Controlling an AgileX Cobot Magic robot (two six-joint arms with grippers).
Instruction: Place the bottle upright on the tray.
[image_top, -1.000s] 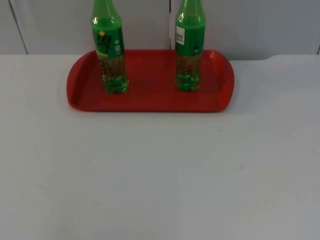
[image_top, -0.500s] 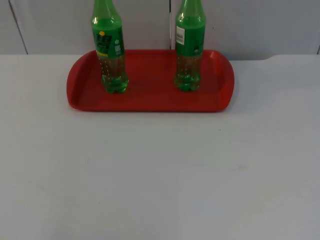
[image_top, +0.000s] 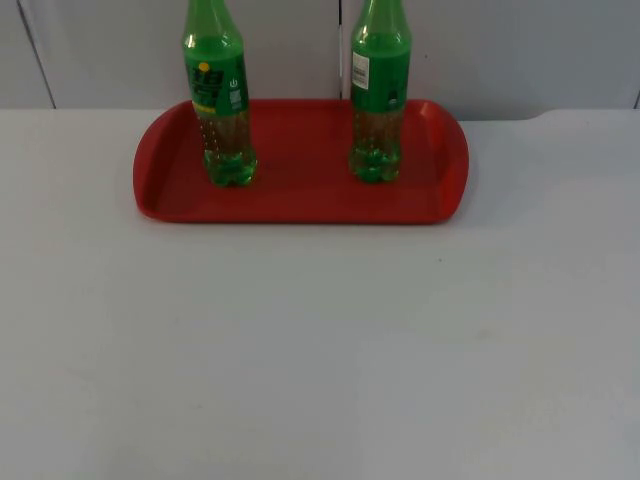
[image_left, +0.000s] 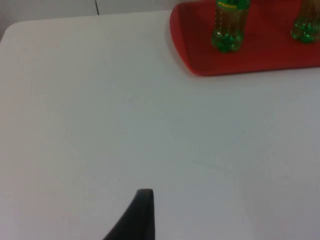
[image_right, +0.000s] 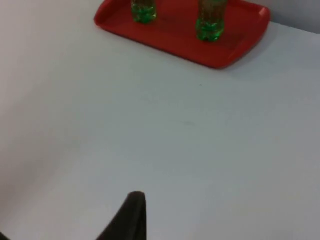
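Two green bottles stand upright on the red tray (image_top: 300, 185) at the back of the table. The left bottle (image_top: 222, 110) has a green and yellow label; the right bottle (image_top: 378, 100) carries a white label patch. The left wrist view has the tray (image_left: 260, 57) with the left bottle (image_left: 229, 30) and right bottle (image_left: 306, 25) far ahead of my left gripper (image_left: 142, 215), which waits over bare table. My right gripper (image_right: 131, 215) also waits over bare table, well away from the tray (image_right: 175, 37) and both bottles (image_right: 143, 10) (image_right: 210, 22).
The white table top (image_top: 320, 350) stretches wide in front of the tray. A grey partition wall (image_top: 500, 50) rises right behind the tray.
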